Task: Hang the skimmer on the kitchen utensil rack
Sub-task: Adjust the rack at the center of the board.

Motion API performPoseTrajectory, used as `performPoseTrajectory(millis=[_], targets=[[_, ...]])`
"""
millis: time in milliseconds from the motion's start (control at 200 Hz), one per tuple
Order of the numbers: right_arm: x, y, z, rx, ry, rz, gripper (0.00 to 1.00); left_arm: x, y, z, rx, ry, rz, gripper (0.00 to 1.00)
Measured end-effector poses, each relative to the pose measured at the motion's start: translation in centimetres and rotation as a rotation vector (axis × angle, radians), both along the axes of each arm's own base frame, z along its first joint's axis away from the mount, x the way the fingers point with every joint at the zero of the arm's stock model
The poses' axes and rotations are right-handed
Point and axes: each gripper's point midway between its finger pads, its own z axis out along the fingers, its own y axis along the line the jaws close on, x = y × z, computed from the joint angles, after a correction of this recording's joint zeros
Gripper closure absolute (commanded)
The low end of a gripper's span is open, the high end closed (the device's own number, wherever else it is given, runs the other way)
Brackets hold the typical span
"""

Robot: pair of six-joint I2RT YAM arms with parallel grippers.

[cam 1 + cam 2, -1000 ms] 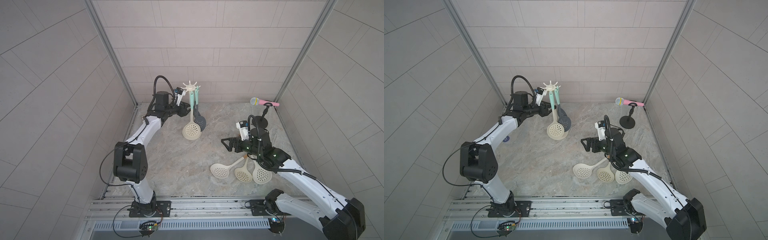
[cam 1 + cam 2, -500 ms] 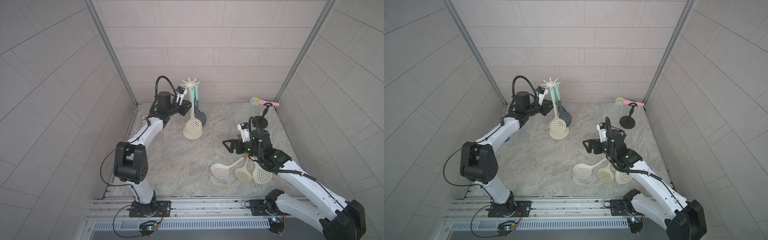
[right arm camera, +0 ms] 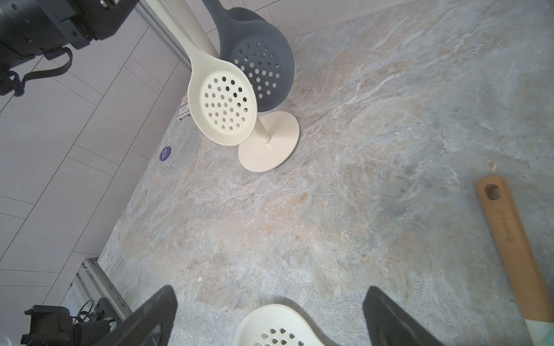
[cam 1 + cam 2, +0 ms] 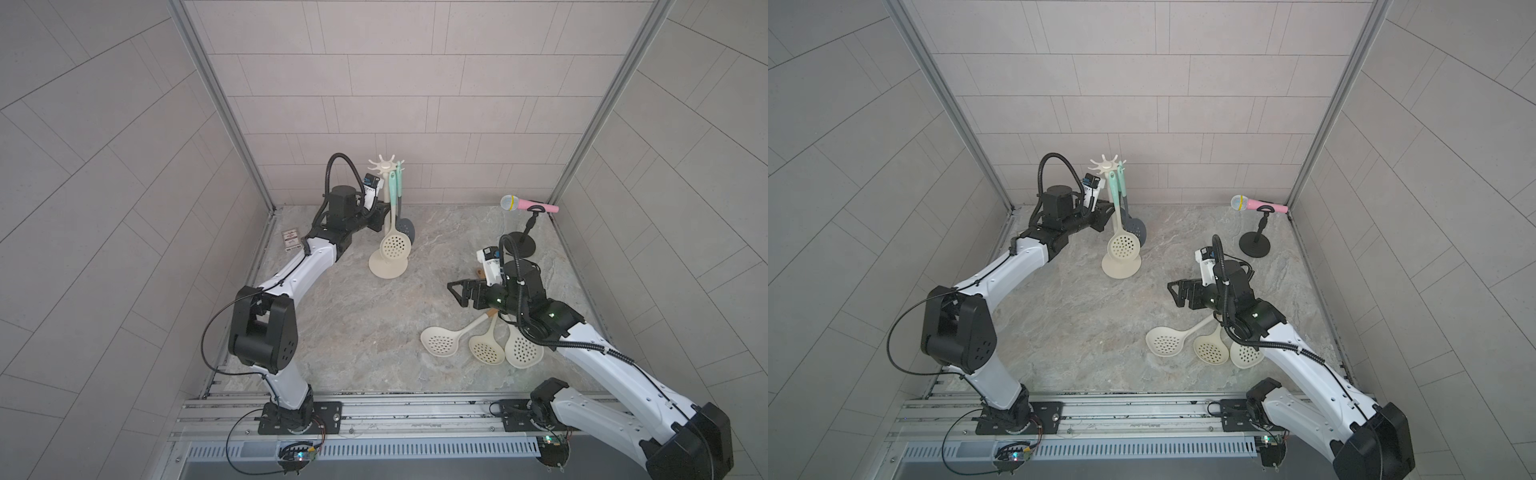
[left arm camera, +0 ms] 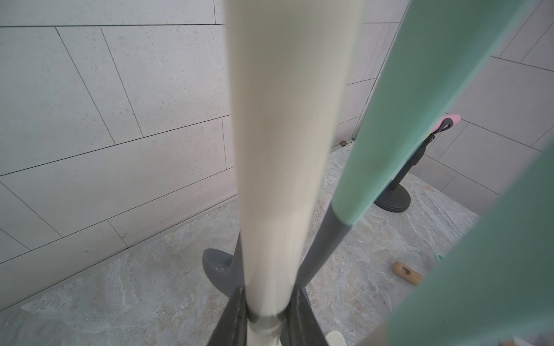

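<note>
My left jaws pinch the pole of the kitchen utensil rack (image 4: 379,270), far left; I should hold it plumb and firm. The right jaws hang spread near three skimmers (image 4: 487,350), near right on the surface (image 4: 353,324). That arm covers most of their handles; free hooks are too small to judge.

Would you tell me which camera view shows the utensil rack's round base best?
The right wrist view: the base shows nearly whole. In both top views a hanging cream skimmer covers part. The left wrist view shows only the pole.
</note>
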Motion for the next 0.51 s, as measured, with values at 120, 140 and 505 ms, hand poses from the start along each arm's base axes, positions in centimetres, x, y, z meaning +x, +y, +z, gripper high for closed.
performPoseTrajectory(millis=[120,140,505], targets=[[0.0,0.0,0.0,0.003,0.002,-0.002,0.02,-0.3,-0.1,-0.1,0.022,-0.01,0.035,1.0],[0.0,0.0,0.0,0.003,0.002,-0.002,0.02,-0.4,-0.1,-0.1,0.024,-0.011,0.04,1.0],[0.0,0.0,0.0,0.01,0.008,-0.009,0.02,-1.2,0.6,-0.5,0.007,-0.022,0.102,1.0]])
